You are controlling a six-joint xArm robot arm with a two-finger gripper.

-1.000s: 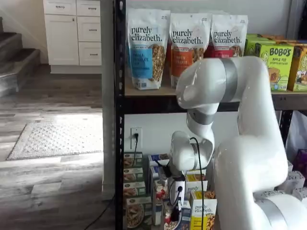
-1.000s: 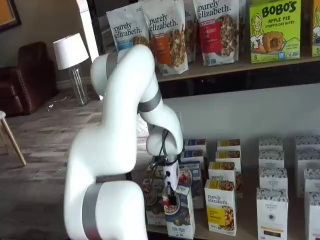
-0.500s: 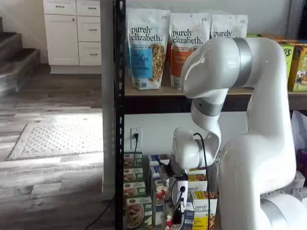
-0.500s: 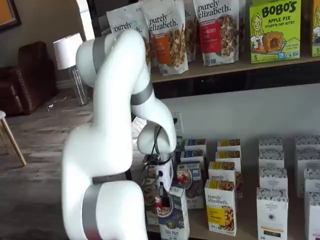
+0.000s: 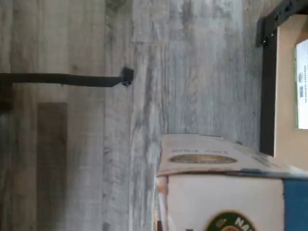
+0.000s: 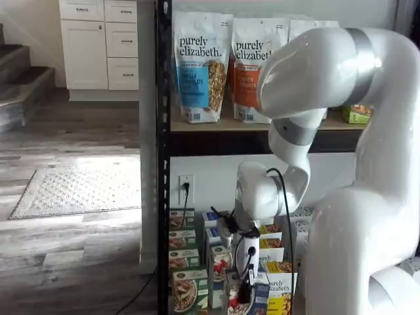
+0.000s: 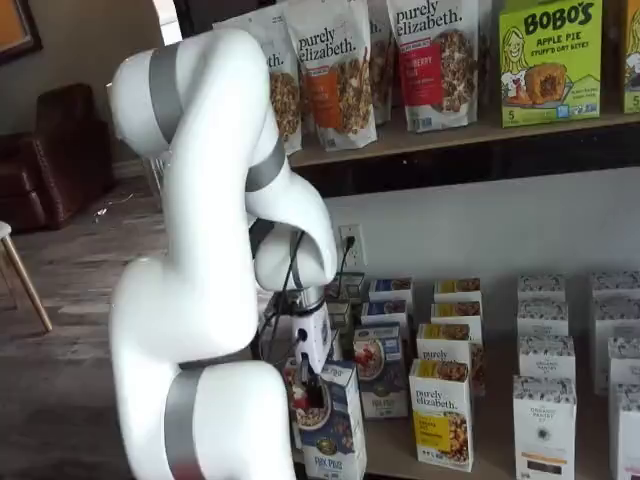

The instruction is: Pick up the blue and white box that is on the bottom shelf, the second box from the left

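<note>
Jaws clenched on the blue and white box [image 7: 335, 425], bottom shelf [image 7: 480, 455] board tan, grey plank floor [image 5: 96, 144].

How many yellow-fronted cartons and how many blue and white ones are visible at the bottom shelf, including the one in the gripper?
Yellow-fronted cartons: 4
Blue and white cartons standing on the bottom shelf: 3
blue and white box in the gripper: 1
Total: 8
</note>
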